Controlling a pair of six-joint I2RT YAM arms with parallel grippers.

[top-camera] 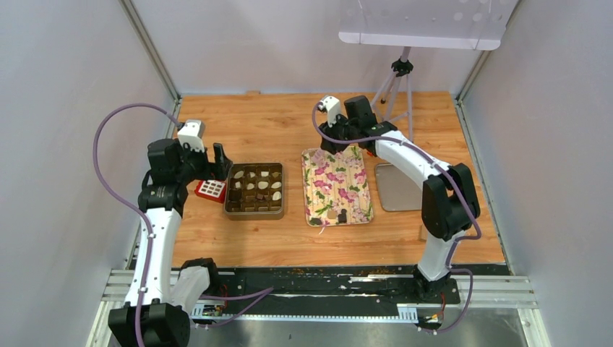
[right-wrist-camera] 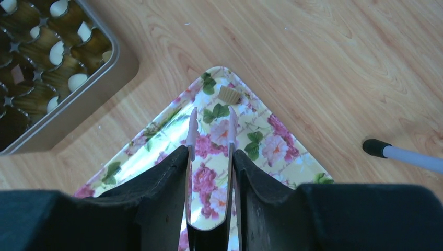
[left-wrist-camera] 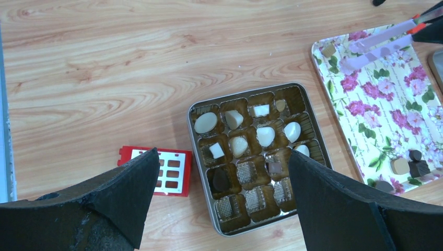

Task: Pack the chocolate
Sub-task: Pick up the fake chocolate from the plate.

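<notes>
Most of the chocolate [left-wrist-camera: 265, 136] lies in the tin [left-wrist-camera: 253, 198]: cream pieces fill the far cells and two dark ones sit further in, while several near cells are empty. The rest is on the flowered tray [left-wrist-camera: 376, 89] just beside the tin. A tan piece [right-wrist-camera: 228, 94] lies alone at the far corner, and a tan one and a few dark ones are clustered at the near corner.

So I judge the packing well over half done, with those few left to move.

The right gripper [right-wrist-camera: 209, 157] pinches pink tongs [right-wrist-camera: 191, 128], whose tips stand apart over the tray, just short of the lone tan piece and touching nothing (a pick looks imminent). The left gripper [left-wrist-camera: 223, 152] hangs above the tin, jaws spread wide and holding nothing.
</notes>
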